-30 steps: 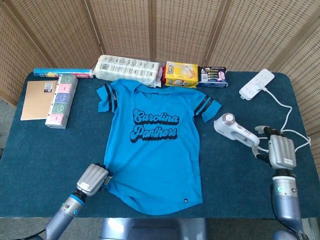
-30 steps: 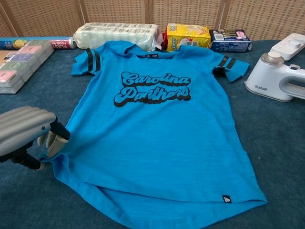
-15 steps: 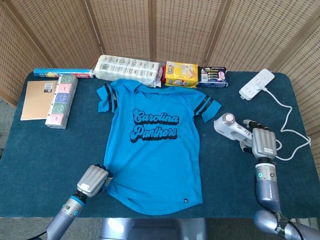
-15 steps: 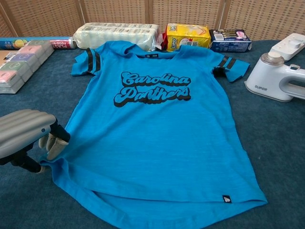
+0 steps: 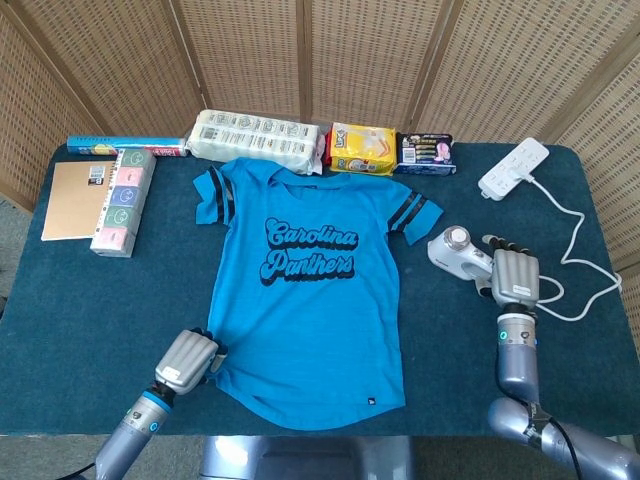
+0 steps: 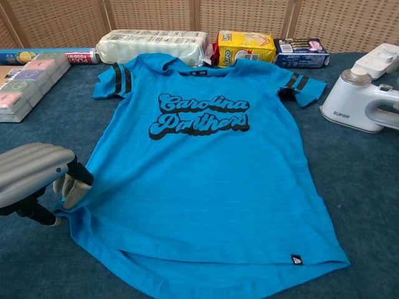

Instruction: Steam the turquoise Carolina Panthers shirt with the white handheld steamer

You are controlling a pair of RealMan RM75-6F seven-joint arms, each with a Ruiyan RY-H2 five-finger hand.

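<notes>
The turquoise Carolina Panthers shirt [image 5: 305, 300] [image 6: 199, 168] lies flat, front up, in the middle of the blue table. My left hand [image 5: 188, 362] [image 6: 34, 177] is at its lower left corner and grips the hem with curled fingertips [image 6: 72, 190]. To the right of the shirt, the white handheld steamer [image 5: 452, 248] [image 6: 352, 99] stands upright on its base. My right hand [image 5: 512, 272] hovers over its handle with the fingers spread. In the chest view the handle shows bare, with nothing wrapped around it.
A white power strip [image 5: 513, 167] and its cord [image 5: 575, 235] lie at the far right. Along the back edge are a pack of paper rolls [image 5: 255, 138], a yellow pack [image 5: 362, 148] and a dark box [image 5: 425, 152]. A tissue stack [image 5: 123, 200] and a brown notebook [image 5: 72, 200] sit at the left.
My right hand has moved left and forward from beside the steamer to over its handle. The left hand still grips the hem corner.
</notes>
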